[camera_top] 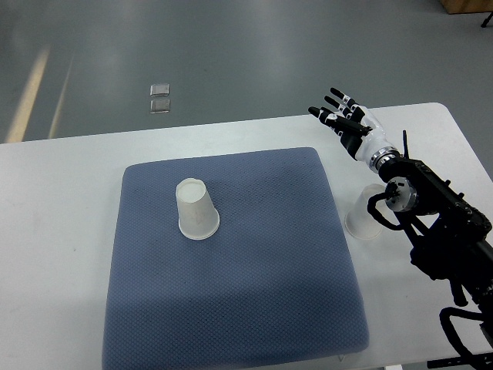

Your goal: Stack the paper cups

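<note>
The right arm (439, 231) enters from the four o'clock edge and reaches toward eleven o'clock. Its right hand (347, 123) is raised, fingers (333, 99) spread apart, grasping nothing.

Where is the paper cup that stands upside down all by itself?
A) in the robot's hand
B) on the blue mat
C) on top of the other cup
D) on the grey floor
B: the upside-down paper cup stands on the blue mat, well apart from the right hand and from the second cup on the white table.
</note>
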Robot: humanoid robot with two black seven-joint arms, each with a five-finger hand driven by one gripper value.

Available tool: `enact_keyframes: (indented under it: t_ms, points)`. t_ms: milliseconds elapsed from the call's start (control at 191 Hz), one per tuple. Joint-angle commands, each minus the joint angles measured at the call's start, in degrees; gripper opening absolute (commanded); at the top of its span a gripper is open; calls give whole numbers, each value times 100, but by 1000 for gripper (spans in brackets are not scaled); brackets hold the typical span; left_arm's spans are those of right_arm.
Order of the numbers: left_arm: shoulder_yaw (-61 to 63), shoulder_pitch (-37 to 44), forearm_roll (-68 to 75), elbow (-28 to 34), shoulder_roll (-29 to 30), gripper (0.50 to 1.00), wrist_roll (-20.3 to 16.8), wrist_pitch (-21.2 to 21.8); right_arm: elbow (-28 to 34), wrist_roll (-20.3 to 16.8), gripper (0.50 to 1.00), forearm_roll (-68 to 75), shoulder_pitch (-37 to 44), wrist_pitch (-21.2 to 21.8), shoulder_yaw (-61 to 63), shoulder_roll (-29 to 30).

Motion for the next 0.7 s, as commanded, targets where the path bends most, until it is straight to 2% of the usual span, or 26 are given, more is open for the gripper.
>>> enact_keyframes:
  t_ms: [0,157,257,398,508,576,696]
  points:
    - [0,0,2,0,0,1000,0,0,-6,0,928,1,17,3,1,-17]
    - [0,0,2,0,0,1000,0,0,-6,-9,928,-8,96,91,-61,-79]
    - [0,0,2,0,0,1000,0,0,2,-9,928,-34,96,319,-105,-255]
    - [0,0,2,0,0,1000,0,0,64,9,928,-8,52,1409,-149,-632]
    - [0,0,2,0,0,1000,0,0,292,9,926,-8,52,1734,-193,-931]
    - [0,0,2,0,0,1000,0,0,424,9,926,-34,70,1831,-447,-1221]
    - [0,0,1,0,0,1000,0,0,872,105,924,-96,175,2165,-1554,-2187]
